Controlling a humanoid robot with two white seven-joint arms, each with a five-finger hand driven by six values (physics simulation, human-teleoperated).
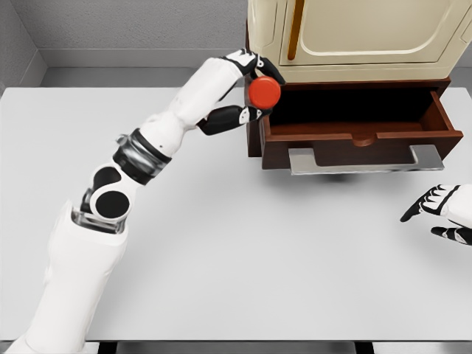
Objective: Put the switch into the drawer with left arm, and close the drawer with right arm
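1. The right hand (441, 212) rests low at the tabletop's (221, 258) right edge, fingers relaxed and holding nothing; closing the drawer is not yet begun.
2. The left hand (247, 88) holds the red switch (264, 92) between thumb and fingers, raised just beside the left front corner of the drawer (354, 125), near the tabletop's far edge.
3. The drawer stands open under the cream cabinet (354, 37); the switch is not yet inside, so both steps remain.

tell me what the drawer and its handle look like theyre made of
Drawer: looks like dark reddish-brown wood with a smooth, slightly glossy finish, though as a render it shows little grain. Handle: looks like brushed metal, being flat, pale grey and faintly reflective.
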